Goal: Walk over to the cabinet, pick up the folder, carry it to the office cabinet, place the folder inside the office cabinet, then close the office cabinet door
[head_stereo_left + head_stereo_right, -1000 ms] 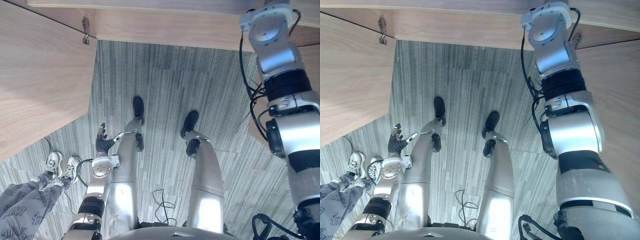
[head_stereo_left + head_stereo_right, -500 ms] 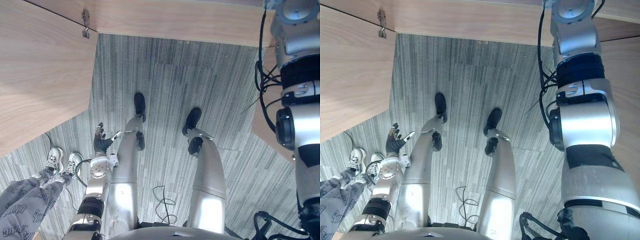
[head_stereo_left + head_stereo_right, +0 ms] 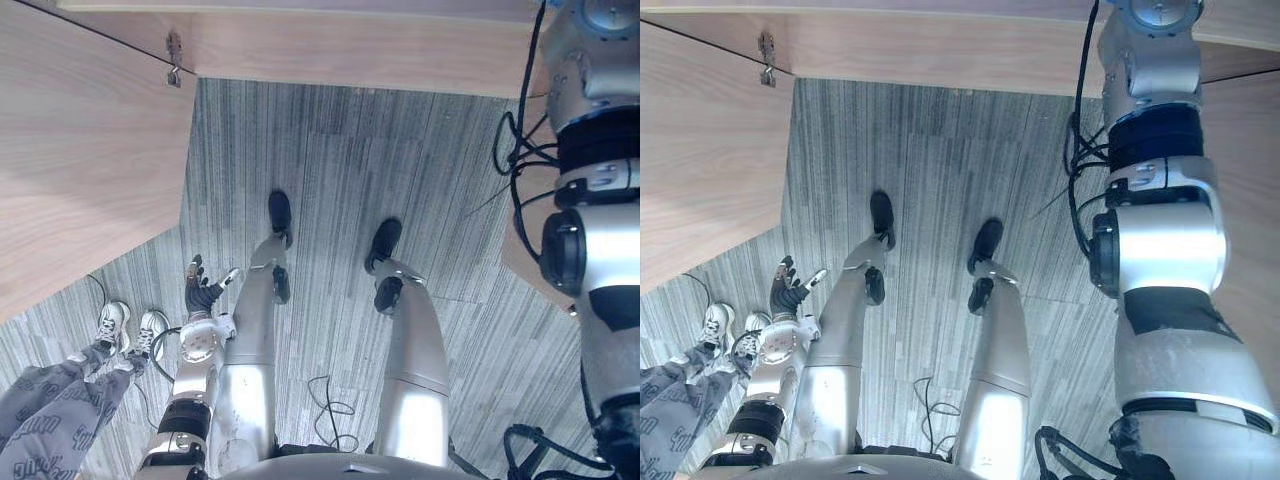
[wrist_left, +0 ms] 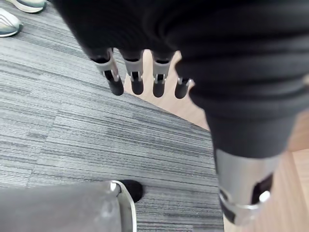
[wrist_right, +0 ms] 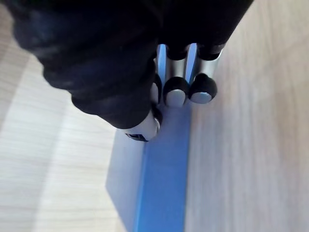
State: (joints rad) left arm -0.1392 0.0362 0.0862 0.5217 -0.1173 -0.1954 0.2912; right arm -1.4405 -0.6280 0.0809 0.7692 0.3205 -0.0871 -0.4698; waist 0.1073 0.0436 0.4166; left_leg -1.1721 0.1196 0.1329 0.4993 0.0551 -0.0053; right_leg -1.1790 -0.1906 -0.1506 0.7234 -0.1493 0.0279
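Observation:
A blue folder [image 5: 163, 183] stands on edge against a pale wood surface in the right wrist view. My right hand [image 5: 96, 58] is shut on its upper edge, with the fingers [image 5: 176, 94] on one side and the thumb on the other. In the eye views my right arm [image 3: 590, 230] reaches up on the right toward the wooden office cabinet [image 3: 350, 50] and leaves the picture at the top. My left hand [image 3: 200, 288] hangs low at the left beside my body, open and holding nothing, its fingers [image 4: 137, 82] straight above the grey carpet.
The cabinet's open wooden door [image 3: 80, 170] juts out at the left, with a metal hinge [image 3: 173, 60] at its top corner. A person's legs and white shoes [image 3: 115, 325] stand at the lower left, close to my left hand. Grey striped carpet [image 3: 340, 170] lies below.
My right arm has moved up and to the right, further toward the cabinet. The left hand has stayed hanging at my side, barely moving.

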